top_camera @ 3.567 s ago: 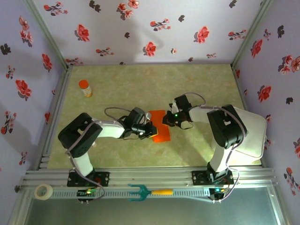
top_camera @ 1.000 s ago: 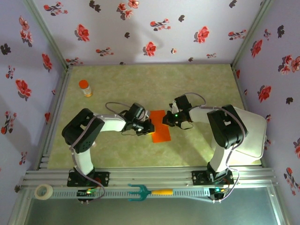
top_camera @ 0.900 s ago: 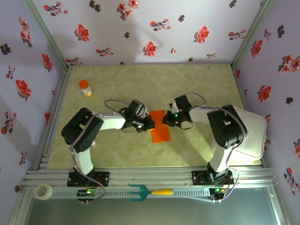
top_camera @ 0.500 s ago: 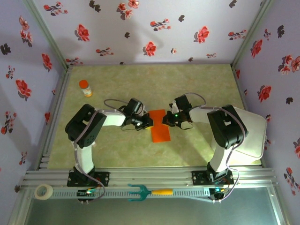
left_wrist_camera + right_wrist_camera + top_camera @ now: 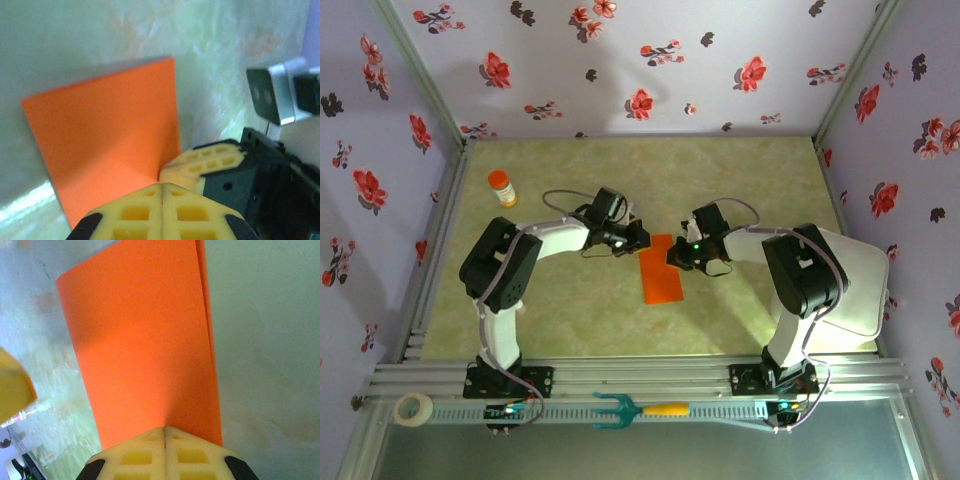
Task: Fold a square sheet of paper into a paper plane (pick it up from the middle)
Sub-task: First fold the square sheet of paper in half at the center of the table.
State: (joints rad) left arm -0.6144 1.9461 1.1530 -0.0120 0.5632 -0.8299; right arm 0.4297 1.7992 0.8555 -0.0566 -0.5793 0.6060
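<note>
Smooth orange-red paper, folded rect., marbled table

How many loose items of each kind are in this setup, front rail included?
orange paper sheet: 1
orange-capped bottle: 1
teal fork tool: 1
tape roll: 1
white board: 1
Total: 5

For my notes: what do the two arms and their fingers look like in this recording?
The left arm and right arm both have white link shells between bulky black joint housings. A thin cable loops loose near each wrist, and a green light glows on the right wrist. The fingers are yellow blocks with rectangular cut-out pockets, on black mounts.
</note>
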